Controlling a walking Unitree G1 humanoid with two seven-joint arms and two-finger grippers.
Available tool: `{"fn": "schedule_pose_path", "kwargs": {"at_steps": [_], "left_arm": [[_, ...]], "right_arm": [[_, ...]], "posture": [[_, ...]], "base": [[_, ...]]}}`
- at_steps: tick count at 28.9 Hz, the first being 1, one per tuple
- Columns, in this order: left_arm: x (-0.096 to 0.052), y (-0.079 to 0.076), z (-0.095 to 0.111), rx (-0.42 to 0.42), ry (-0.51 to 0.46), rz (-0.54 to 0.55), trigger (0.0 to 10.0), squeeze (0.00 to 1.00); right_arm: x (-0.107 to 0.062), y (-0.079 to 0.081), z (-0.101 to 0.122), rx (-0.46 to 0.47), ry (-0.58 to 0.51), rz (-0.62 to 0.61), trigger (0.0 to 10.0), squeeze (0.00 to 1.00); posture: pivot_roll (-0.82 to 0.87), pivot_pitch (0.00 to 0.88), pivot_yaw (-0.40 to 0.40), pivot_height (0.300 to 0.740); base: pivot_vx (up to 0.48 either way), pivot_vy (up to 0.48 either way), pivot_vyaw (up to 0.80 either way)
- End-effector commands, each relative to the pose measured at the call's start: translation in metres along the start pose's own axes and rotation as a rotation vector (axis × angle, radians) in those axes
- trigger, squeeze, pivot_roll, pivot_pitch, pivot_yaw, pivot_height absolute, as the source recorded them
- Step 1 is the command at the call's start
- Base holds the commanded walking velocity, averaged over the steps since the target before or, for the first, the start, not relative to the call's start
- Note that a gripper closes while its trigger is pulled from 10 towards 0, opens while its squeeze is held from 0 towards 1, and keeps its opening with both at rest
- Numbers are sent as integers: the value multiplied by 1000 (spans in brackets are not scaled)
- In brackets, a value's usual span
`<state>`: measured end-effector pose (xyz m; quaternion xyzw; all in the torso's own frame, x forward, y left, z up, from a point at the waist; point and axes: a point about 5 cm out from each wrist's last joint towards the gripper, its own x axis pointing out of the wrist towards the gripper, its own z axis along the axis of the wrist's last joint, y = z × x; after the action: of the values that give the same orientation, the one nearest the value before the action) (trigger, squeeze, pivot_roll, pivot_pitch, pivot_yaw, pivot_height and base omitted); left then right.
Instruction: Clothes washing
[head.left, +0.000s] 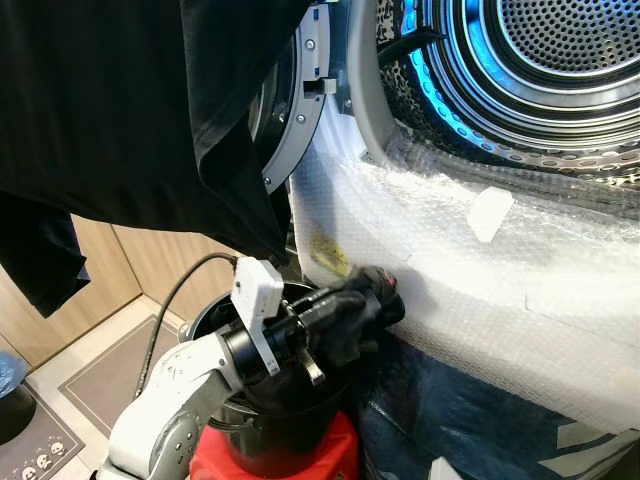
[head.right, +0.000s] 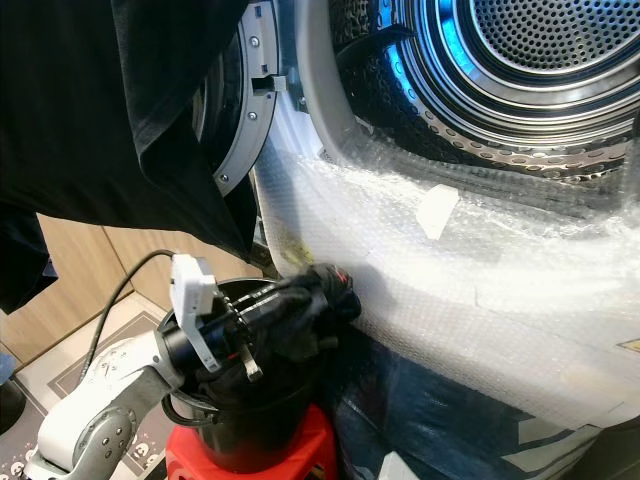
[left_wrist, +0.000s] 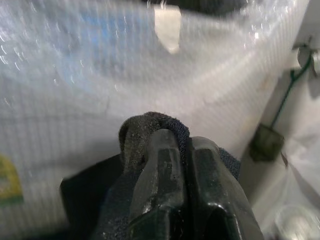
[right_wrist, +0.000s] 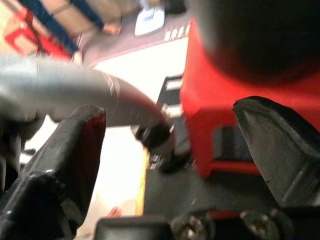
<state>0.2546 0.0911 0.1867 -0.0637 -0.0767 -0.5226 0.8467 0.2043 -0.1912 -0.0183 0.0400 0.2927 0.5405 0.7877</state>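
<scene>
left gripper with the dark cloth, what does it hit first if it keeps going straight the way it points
Most likely the bubble wrap covering the washer's front, just ahead of the left gripper and its dark cloth, below the drum opening. Depth is uncertain.

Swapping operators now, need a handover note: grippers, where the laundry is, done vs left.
Left gripper: fingers shut on a dark cloth, lifted above the black bucket and held out towards the bubble-wrapped washer front, below the drum opening.
Right gripper: fingers open, holding nothing, down low near the red stool.
A black garment hangs across the upper left, in front of the open washer door.
Done: cloth picked from the bucket.
Left: raise it over the rim into the drum, release, deal with the hanging garment. Bucket contents hidden.
</scene>
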Motion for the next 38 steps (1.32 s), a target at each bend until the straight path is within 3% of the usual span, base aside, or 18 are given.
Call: {"fn": "schedule_pose_path", "kwargs": {"at_steps": [1, 4, 5, 9, 11, 15, 21, 25, 38], "left_arm": [[-1, -4, 1, 19, 21, -31, 10000, 0], [-6, -7, -5, 34, 88, -71, 10000, 0], [-6, -7, -5, 34, 88, -71, 10000, 0], [-11, -7, -4, 36, 124, -111, 10000, 0], [-12, -7, -4, 32, 127, -115, 10000, 0], [-20, -9, 3, -53, 136, -194, 10000, 0], [-27, -7, 13, -115, 108, -243, 10000, 0], [-28, -9, 17, -154, 86, -280, 10000, 0], [-9, -11, 40, -231, -51, -399, 10000, 0]], "right_arm": [[-9, -8, 14, -24, -49, -13, 10000, 0], [-32, -18, 34, -56, -93, -39, 10000, 0], [-32, -18, 34, -56, -93, -39, 10000, 0], [-66, -27, 60, -103, -158, -88, 10000, 0], [-71, -28, 63, -115, -165, -96, 10000, 0], [-105, -33, 96, -166, -289, -188, 10000, 0], [-122, -31, 117, -211, -355, -222, 10000, 0], [-121, -28, 123, -228, -366, -206, 10000, 0], [-79, 12, 163, -338, -459, 4, 10000, 0]], "posture": [[-39, 0, 36, 740], [-32, 0, 41, 740], [-32, 0, 41, 740], [-35, 0, 52, 740], [-36, 0, 53, 740], [-42, 0, 63, 740], [-47, 0, 66, 740], [-47, 0, 66, 740], [-49, 0, 65, 740]], "base": [[0, 0, 0], [0, 0, 0], [0, 0, 0], [0, 0, 0], [0, 0, 0], [0, 0, 0], [0, 0, 0], [0, 0, 0], [0, 0, 0]]}}
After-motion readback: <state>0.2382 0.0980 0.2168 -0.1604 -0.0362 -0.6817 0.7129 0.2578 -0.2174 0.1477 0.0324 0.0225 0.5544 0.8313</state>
